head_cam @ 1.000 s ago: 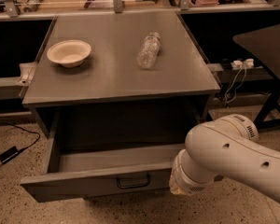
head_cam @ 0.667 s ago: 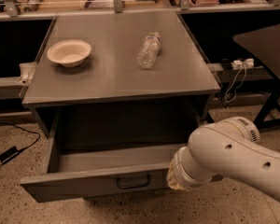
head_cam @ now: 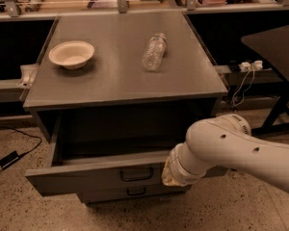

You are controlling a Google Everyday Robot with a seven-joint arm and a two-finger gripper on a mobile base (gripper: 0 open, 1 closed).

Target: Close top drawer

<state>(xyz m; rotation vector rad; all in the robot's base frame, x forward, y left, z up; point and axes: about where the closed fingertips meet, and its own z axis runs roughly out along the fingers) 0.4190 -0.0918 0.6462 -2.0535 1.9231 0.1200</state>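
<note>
The top drawer (head_cam: 86, 177) is a wide grey drawer pulled out from under the cabinet top, its inside dark and seemingly empty. Its long front carries a small dark bail handle (head_cam: 136, 173) at centre. My white arm comes in from the right, and its wrist end (head_cam: 176, 170) sits against the right part of the drawer front. The gripper is at the end of the wrist, and its fingertips show against the drawer front.
A white bowl (head_cam: 71, 54) and a clear plastic bottle (head_cam: 154, 51) lying on its side rest on the grey cabinet top (head_cam: 111, 81). A narrower drawer with a like handle (head_cam: 135, 192) sits below. A dark table (head_cam: 274, 47) stands right; cables lie on the floor left (head_cam: 9, 158).
The drawer front has moved in towards the cabinet a little, and my arm has moved left and forward along with it.
</note>
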